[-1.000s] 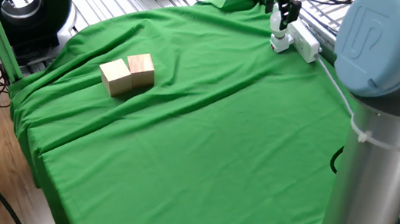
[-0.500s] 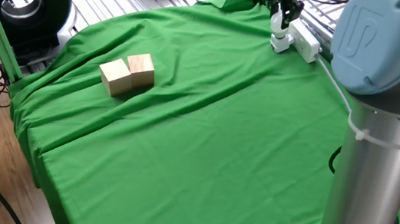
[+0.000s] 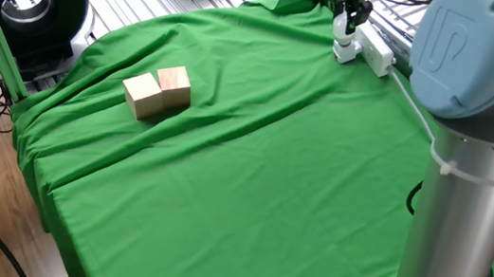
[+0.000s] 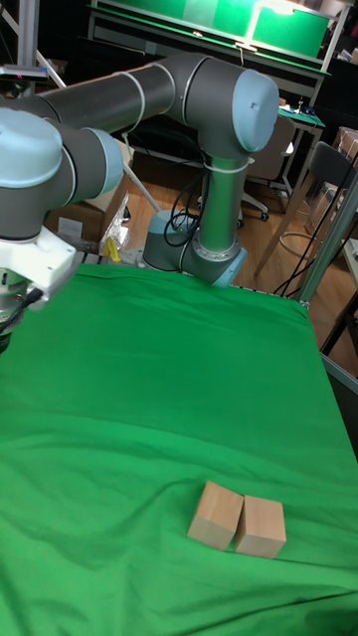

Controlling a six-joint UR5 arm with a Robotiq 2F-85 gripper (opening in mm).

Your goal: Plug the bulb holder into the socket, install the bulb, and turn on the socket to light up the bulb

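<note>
1. Far back on the green cloth (image 3: 254,159), the gripper (image 3: 344,19) is at the white bulb (image 3: 342,24) directly above the bulb holder (image 3: 344,52), its jaws unreadable.
2. That holder sits at the socket (image 3: 377,52) strip's end.
3. Two wooden blocks (image 3: 157,91) touch each other, well apart from it.
4. Nearer, the grey arm column (image 3: 459,195) hides the cloth's right edge.

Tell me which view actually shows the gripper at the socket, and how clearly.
Fixed view: gripper above the socket, but far off, small, white on white, so the jaws are unreadable, though the bulb at them can be made out; the blurred arm column fills the right. Tall fixed view: sharp, evenly lit wooden blocks; gripper and socket cropped out.
</note>
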